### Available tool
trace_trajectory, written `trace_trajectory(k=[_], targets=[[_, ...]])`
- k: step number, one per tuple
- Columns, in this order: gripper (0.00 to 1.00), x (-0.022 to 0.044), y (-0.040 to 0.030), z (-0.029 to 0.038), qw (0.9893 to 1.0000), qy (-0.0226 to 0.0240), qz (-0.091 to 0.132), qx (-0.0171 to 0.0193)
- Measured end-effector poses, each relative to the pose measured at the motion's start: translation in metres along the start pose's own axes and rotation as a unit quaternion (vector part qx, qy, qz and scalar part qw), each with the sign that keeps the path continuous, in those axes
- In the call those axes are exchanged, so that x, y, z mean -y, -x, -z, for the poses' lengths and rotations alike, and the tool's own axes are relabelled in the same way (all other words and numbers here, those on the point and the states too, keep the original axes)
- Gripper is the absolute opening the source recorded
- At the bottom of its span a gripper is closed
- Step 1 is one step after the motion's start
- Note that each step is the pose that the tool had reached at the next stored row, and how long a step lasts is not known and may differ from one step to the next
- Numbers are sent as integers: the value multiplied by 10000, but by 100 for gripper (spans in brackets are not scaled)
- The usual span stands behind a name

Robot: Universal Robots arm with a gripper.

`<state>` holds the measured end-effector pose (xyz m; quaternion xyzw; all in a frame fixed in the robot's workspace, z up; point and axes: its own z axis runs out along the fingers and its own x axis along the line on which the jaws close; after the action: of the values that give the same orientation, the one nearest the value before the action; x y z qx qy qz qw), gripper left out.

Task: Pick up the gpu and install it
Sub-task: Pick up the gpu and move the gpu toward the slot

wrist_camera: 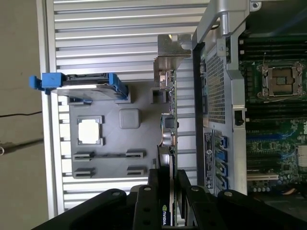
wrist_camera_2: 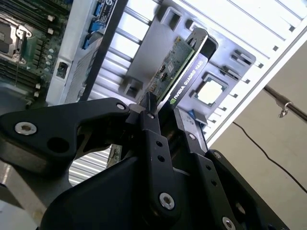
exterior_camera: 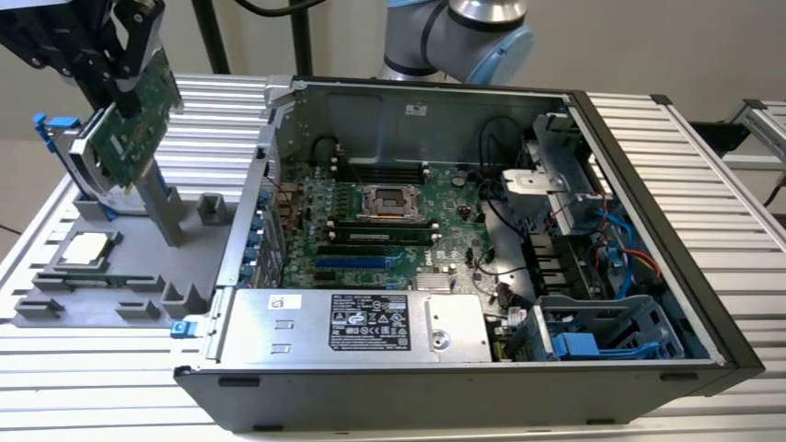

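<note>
Gripper around gpu above tray, silver bracket in first wrist view

My black tool is cut off by the exterior view's top edge. It covers the upper end of the thin green card with black cooler clamped in it. That card hides part of the silver blue-framed drive behind.

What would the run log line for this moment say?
gripper: shut on gpu | gpu: tilted, above tray, outside case | install: not done
</note>
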<state>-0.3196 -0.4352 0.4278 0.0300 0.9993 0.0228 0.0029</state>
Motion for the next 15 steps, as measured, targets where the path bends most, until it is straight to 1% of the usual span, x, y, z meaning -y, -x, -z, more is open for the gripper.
trace_trajectory(k=[9, 15], targets=[[0, -2, 0, 37, 10000, 0, 0, 0], [0, -4, 0, 87, 10000, 0, 0, 0]])
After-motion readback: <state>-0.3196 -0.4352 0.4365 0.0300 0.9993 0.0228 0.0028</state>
